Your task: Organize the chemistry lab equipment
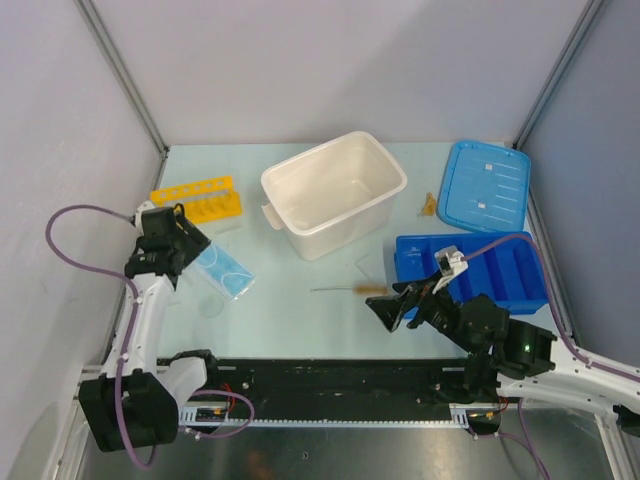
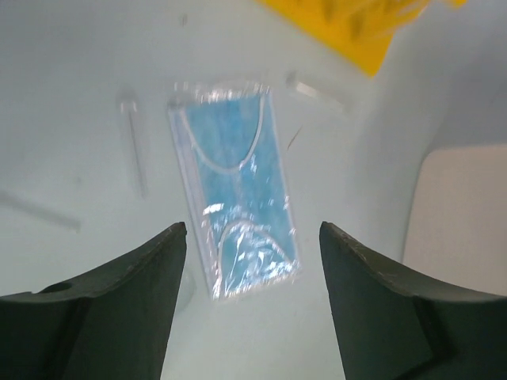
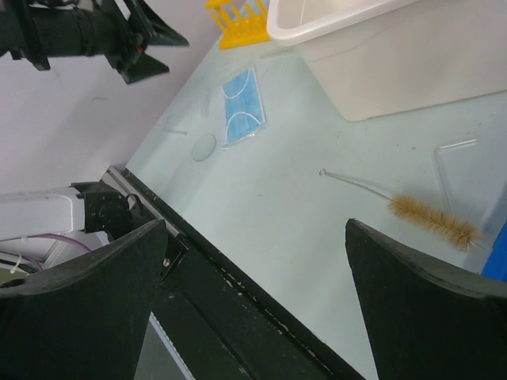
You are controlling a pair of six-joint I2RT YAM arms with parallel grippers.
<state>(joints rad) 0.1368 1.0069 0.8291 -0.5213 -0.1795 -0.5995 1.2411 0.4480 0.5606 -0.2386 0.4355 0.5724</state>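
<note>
On the pale table (image 1: 300, 300), our left gripper (image 2: 252, 229) hangs spread and empty over the blue packet (image 2: 238, 198) near the rack (image 1: 197, 199), likely set for a grasp. Our right gripper (image 3: 255, 226), wide and empty, faces the brush (image 3: 432, 218).

The left gripper (image 2: 252, 231) is seen from above, its two dark fingers (image 2: 119, 301) spread apart at 7 and 5 o'clock, and nothing is held between them. A pale blue piece (image 2: 236, 190) in clear, shiny wrap is laid flat on the pale table (image 2: 71, 71), its lower end framed by the fingertips. One short clear tube (image 2: 136, 146) is found just beside it at 9 o'clock, another (image 2: 317, 95) at 2 o'clock. The yellow rack (image 2: 356, 24) is cut off at 1 o'clock, and a white tub (image 2: 459, 222) is glimpsed at 3 o'clock.
</note>
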